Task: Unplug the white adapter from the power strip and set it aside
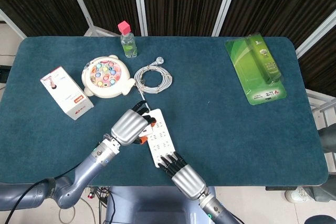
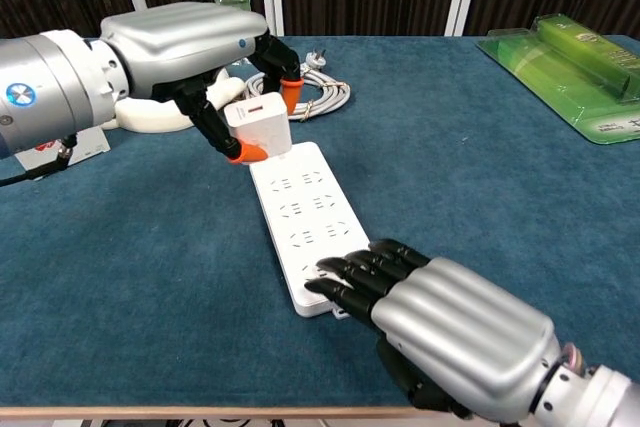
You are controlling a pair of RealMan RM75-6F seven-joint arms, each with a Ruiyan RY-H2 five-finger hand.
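The left robot hand (image 2: 185,42) pinched the white adapter (image 2: 258,126) between orange-tipped fingers (image 2: 290,92). The adapter was lifted just above the far end of the power strip (image 2: 300,222), out of its holes. The power strip lay flat on the blue table (image 2: 480,177). At its near end, the right robot hand (image 2: 440,332) was lifting off with its fingers close together, holding nothing.
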